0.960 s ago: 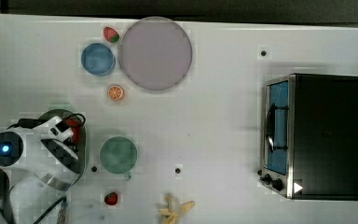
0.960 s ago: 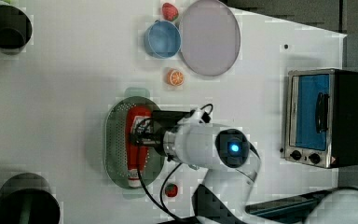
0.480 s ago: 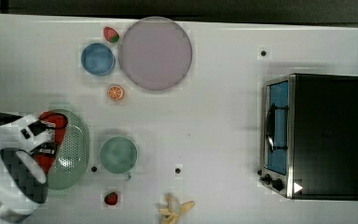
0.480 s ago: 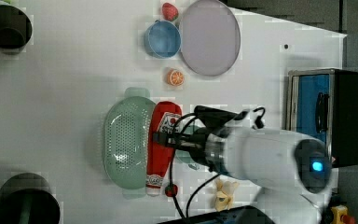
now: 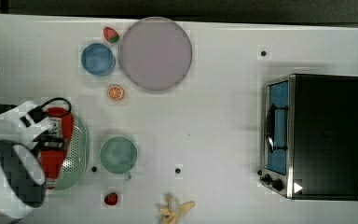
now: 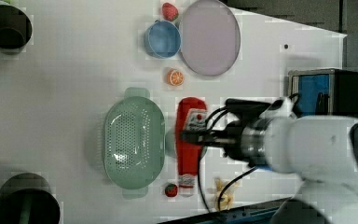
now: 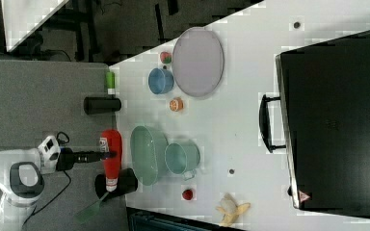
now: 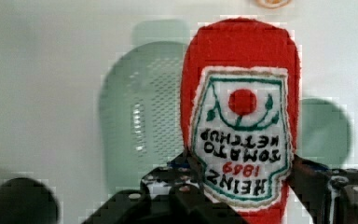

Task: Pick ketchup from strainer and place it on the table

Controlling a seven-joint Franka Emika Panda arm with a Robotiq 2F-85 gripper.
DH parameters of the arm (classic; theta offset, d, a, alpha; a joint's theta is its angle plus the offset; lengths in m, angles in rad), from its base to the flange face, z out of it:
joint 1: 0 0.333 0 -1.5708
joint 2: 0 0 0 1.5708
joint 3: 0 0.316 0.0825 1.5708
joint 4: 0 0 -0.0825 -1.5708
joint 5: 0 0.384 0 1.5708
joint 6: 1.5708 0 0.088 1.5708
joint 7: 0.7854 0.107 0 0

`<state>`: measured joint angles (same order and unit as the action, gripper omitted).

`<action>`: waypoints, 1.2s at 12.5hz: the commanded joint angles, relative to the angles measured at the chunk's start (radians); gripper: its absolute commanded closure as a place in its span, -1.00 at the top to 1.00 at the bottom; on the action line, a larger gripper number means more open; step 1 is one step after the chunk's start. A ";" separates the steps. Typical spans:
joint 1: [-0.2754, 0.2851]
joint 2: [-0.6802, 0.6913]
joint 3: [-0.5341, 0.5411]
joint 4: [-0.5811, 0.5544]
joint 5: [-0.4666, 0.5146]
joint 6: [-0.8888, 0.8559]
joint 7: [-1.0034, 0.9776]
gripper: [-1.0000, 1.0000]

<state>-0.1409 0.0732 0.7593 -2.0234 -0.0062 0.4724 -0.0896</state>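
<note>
The ketchup (image 6: 189,140), a red bottle with a white label, hangs in the air with my gripper (image 6: 192,137) shut on its middle. The wrist view has the ketchup (image 8: 242,116) close up between the two fingers (image 8: 307,179), with the strainer (image 8: 140,112) far below. The pale green strainer (image 6: 133,140) rests empty on the white table (image 5: 214,116). From the top view the ketchup (image 5: 56,140) and gripper (image 5: 51,135) overlap the strainer's (image 5: 77,154) left part. In the right view the ketchup (image 7: 112,159) appears left of the strainer (image 7: 147,154).
A teal cup (image 5: 118,155) stands just right of the strainer in the top view. A blue bowl (image 5: 98,59), lilac plate (image 5: 155,52), orange slice (image 5: 115,92), two strawberries (image 5: 111,199) and a banana (image 5: 175,208) lie around. A toaster oven (image 5: 317,135) fills the top view's right.
The ketchup has come up out of the strainer in my gripper's hold, leaving the strainer empty. The arm rose and shifted with it.
</note>
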 commanded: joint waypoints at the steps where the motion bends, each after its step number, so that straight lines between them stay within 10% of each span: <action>1: -0.115 -0.045 -0.096 0.030 0.019 -0.015 -0.230 0.13; 15: -0.196 -0.077 -0.505 -0.147 0.019 0.055 -0.631 0.13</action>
<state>-0.3645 0.0031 0.2202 -2.1406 0.0099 0.5098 -0.6665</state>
